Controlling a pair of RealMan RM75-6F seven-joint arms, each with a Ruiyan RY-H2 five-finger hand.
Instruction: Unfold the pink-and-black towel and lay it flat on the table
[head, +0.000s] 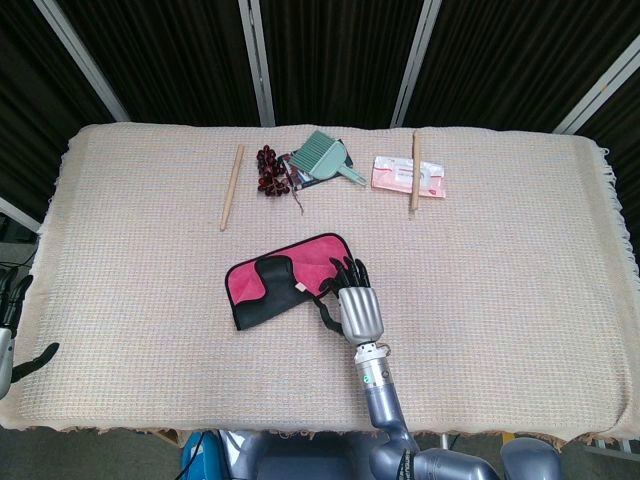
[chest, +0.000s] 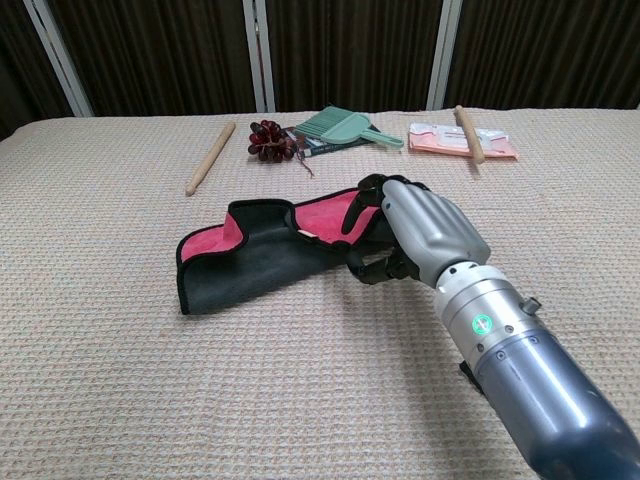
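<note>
The pink-and-black towel (head: 270, 285) (chest: 250, 260) lies folded at the middle of the table, pink inside showing along its far edge and black flap toward me. My right hand (head: 357, 305) (chest: 420, 235) is at the towel's right end, with its fingers over the pink part and its thumb curled in at the black near edge, pinching that end. My left hand (head: 12, 330) shows only in part at the far left edge of the head view, beside the table's edge, away from the towel. How its fingers lie is not clear.
A beige woven cloth (head: 500, 300) covers the table. Along the back lie a wooden stick (head: 231, 187), a dark red bead cluster (head: 270, 170), a green brush (head: 325, 158), and a pink packet (head: 425, 180) with a second stick (head: 415, 170) across it.
</note>
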